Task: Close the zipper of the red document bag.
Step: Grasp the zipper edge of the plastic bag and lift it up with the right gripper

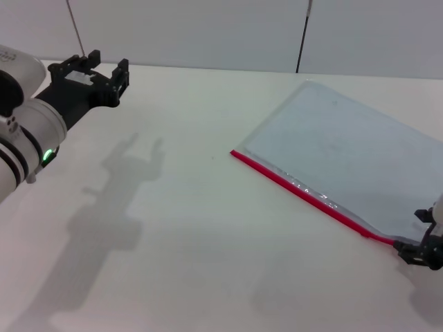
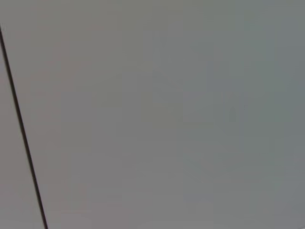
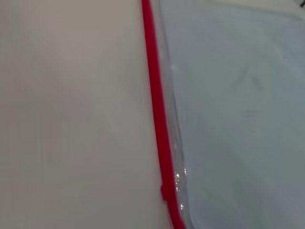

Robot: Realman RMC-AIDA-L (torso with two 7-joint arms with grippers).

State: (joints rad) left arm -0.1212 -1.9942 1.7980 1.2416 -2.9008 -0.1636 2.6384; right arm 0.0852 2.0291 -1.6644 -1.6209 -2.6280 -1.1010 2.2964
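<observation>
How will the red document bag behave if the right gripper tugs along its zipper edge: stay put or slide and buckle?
The red document bag lies flat, thin and translucent on the smooth table, so it probably slides easily. It looks empty, likely light and floppy; the film beside the zipper already ripples, so it may buckle. The right gripper is at the zipper's near end; the left gripper hovers far away, not pinning it.

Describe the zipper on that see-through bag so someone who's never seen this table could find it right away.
On the white table, the red document bag lies flat on the robot's right side, a translucent pale blue-grey pouch. The zipper is the thin strip along its long edge nearest the robot, ending by the right gripper. It is the only bright red thing in view.
</observation>
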